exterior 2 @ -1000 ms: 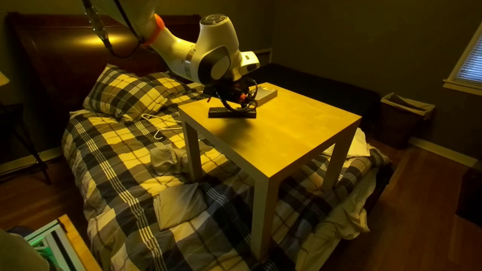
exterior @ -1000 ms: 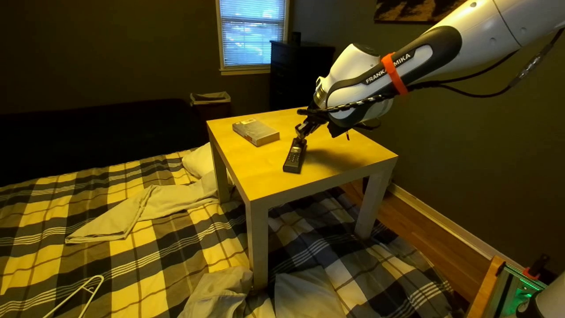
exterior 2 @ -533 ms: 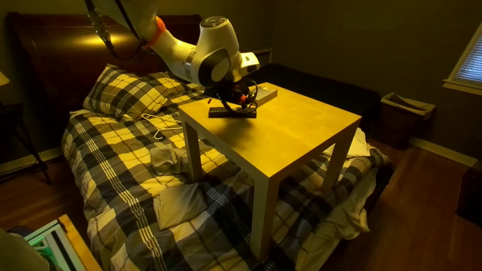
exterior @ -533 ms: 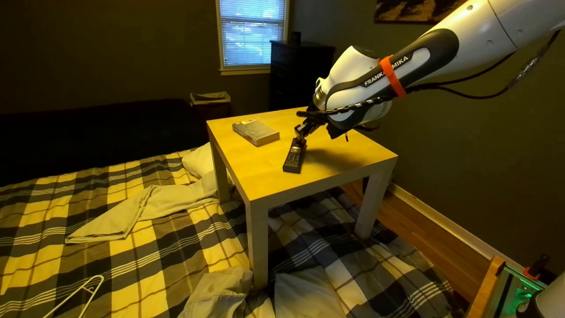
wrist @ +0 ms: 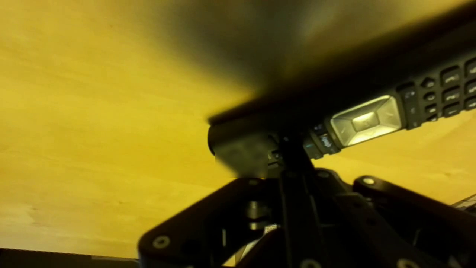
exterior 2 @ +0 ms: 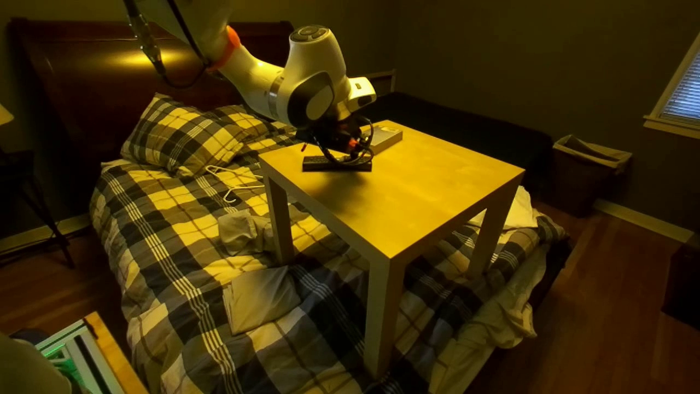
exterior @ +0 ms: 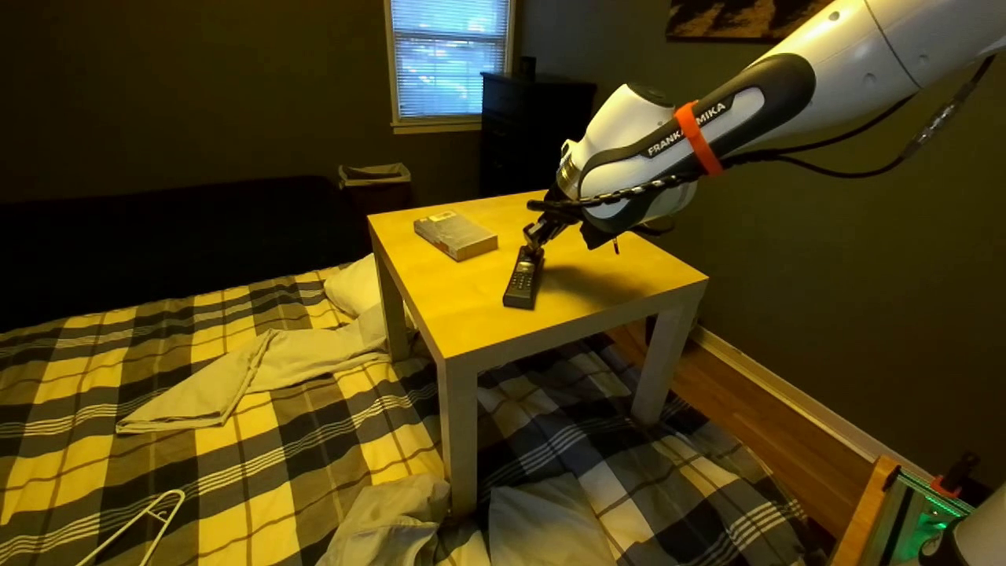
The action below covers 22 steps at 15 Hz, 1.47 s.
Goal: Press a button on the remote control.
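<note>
The black remote control (exterior: 522, 283) lies flat on the yellow tabletop (exterior: 440, 314); it also shows in an exterior view (exterior 2: 320, 163), partly behind cables. My gripper (exterior: 534, 249) is over the end of the remote farther from its number keys. In the wrist view the gripper's fingers (wrist: 295, 150) are together, with nothing seen between them. Their tips overlap the small keys at that end, beside the silver pad of the remote (wrist: 366, 120). The tips look to be touching the remote or very near it; the exact contact is hidden.
A flat pale box or book (exterior: 457, 234) lies on the table beside the remote, and shows in an exterior view (exterior 2: 387, 138). The table stands on a bed with a plaid cover (exterior: 259, 456). A loop of cable (exterior 2: 350, 162) hangs by the gripper.
The arm has sunk slightly, with the gripper staying at the same end of the remote. The remote has shifted at most a hair. The gripper shows no opening or shutting.
</note>
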Available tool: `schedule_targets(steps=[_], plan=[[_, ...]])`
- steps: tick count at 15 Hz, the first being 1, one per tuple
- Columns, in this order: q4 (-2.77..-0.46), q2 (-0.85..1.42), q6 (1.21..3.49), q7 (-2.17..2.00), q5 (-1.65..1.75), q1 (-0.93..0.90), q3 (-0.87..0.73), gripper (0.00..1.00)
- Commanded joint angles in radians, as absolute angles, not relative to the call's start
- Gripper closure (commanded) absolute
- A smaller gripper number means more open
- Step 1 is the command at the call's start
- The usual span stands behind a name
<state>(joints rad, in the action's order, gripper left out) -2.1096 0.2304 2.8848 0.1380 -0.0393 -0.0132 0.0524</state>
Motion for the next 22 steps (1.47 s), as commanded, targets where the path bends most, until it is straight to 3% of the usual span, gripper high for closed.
schedule_targets(steps=[1, 11, 18, 19, 20, 22], plan=[[-2.167, 0.247, 2.896, 0.146, -0.049, -0.003, 0.069, 1.0], [-2.157, 0.235, 2.9, 0.134, -0.029, -0.009, 0.058, 1.0], [-2.126, 0.087, 2.774, 0.136, -0.044, -0.002, 0.055, 0.99], [-2.129, 0.053, 2.698, 0.165, -0.087, 0.003, 0.067, 0.74], [-2.134, 0.021, 2.628, 0.16, -0.081, -0.004, 0.061, 0.74], [-2.145, -0.048, 2.446, 0.189, -0.096, -0.015, 0.057, 0.62]])
